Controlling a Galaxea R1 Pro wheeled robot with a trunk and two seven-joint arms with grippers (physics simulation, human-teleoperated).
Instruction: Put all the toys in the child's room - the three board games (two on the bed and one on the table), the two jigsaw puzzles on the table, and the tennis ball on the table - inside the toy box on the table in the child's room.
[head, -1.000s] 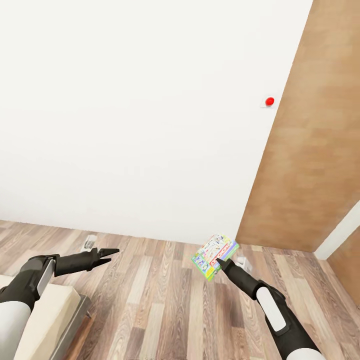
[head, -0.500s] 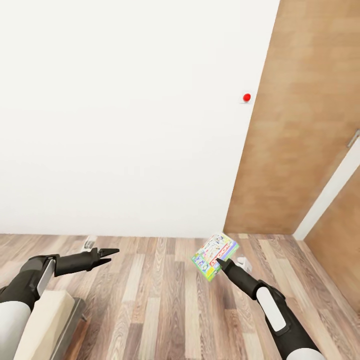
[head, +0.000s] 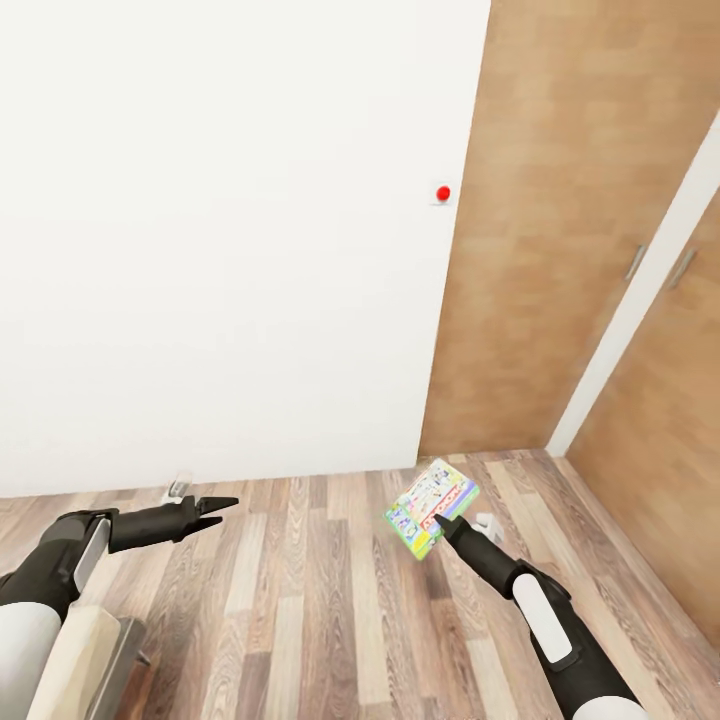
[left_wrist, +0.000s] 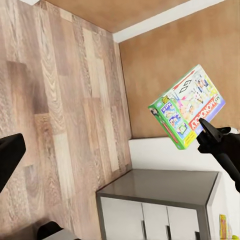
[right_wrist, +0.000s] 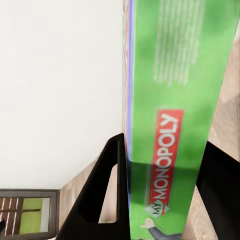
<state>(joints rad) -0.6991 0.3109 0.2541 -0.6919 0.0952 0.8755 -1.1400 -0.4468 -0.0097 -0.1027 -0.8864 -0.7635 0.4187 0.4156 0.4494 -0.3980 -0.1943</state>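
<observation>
My right gripper (head: 437, 521) is shut on a board game (head: 432, 505), a flat cartoon-printed Monopoly box with a green edge, held tilted above the wood floor. The left wrist view shows the same board game (left_wrist: 187, 107) with the right gripper (left_wrist: 208, 134) clamped on its lower corner. In the right wrist view the green edge of the board game (right_wrist: 175, 115) sits between the two dark fingers (right_wrist: 112, 190). My left gripper (head: 216, 510) hangs open and holds nothing, well left of the box. A beige corner of the bed (head: 85, 650) shows at the lower left.
A white wall (head: 220, 250) with a round red button (head: 443, 193) faces me. Wooden doors (head: 560, 230) stand to the right with a white frame between them. A grey cabinet (left_wrist: 160, 200) appears in the left wrist view. Wood-plank floor (head: 320, 600) lies below both arms.
The whole picture has shifted left, so the camera has turned right: more of the wooden doors shows and less of the bed. Both arms keep their pose, the box still held.
</observation>
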